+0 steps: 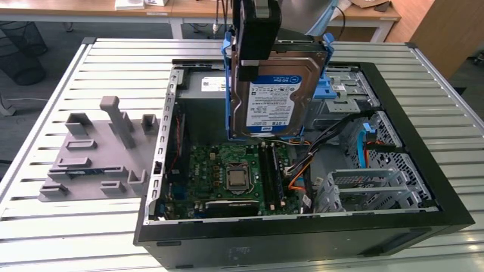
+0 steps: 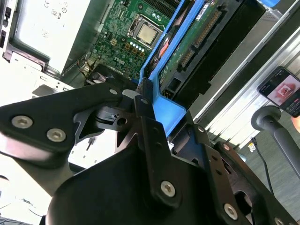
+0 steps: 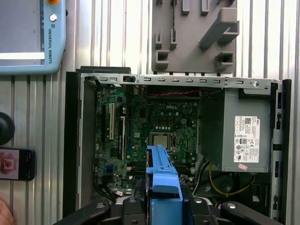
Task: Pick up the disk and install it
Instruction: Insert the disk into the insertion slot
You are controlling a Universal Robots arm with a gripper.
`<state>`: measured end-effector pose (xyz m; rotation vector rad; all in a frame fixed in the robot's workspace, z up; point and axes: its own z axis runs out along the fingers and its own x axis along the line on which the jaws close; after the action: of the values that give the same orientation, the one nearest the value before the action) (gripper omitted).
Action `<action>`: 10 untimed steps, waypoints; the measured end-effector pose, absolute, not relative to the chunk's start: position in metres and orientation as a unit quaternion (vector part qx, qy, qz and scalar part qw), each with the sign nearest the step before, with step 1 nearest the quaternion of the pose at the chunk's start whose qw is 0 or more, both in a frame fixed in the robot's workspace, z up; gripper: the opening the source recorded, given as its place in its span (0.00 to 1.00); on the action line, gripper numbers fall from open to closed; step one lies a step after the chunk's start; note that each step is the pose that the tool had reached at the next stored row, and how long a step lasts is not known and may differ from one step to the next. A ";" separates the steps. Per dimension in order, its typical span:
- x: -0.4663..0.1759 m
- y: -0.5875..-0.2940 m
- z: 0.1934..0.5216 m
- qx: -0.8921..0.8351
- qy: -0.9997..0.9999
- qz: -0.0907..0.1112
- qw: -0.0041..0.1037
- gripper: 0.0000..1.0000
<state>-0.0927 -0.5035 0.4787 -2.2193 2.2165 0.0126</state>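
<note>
The disk (image 1: 276,96), a silver hard drive with a white-and-blue label in a blue carrier frame, hangs upright above the open computer case (image 1: 423,170). It is over the back half of the case, above the motherboard (image 1: 226,170). My gripper (image 1: 253,68) is shut on the disk's upper edge. In the second wrist view the disk's green circuit side (image 2: 197,37) and blue frame run away from the black fingers (image 2: 145,117). In the first wrist view the blue frame edge (image 3: 161,173) sits between the gripper's black links, over the motherboard (image 3: 159,122).
A grey power-supply box (image 3: 243,136) fills one end of the case. A metal drive cage (image 1: 370,187) and blue latches sit at the exterior view's right. A grey fixture block (image 1: 98,153) lies on the slatted table beside the case. A teach pendant (image 3: 28,37) and a phone (image 3: 14,164) lie nearby.
</note>
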 end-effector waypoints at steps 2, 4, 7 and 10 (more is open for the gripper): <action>-0.093 -0.504 0.479 -0.708 0.707 0.004 0.002 0.36; -0.093 -0.504 0.479 -0.708 0.707 0.004 0.002 0.36; -0.093 -0.505 0.479 -0.708 0.707 0.004 0.002 0.36; -0.092 -0.514 0.478 -0.708 0.707 0.004 0.003 0.36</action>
<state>-0.0923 -0.5142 0.4781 -2.2193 2.2165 0.0126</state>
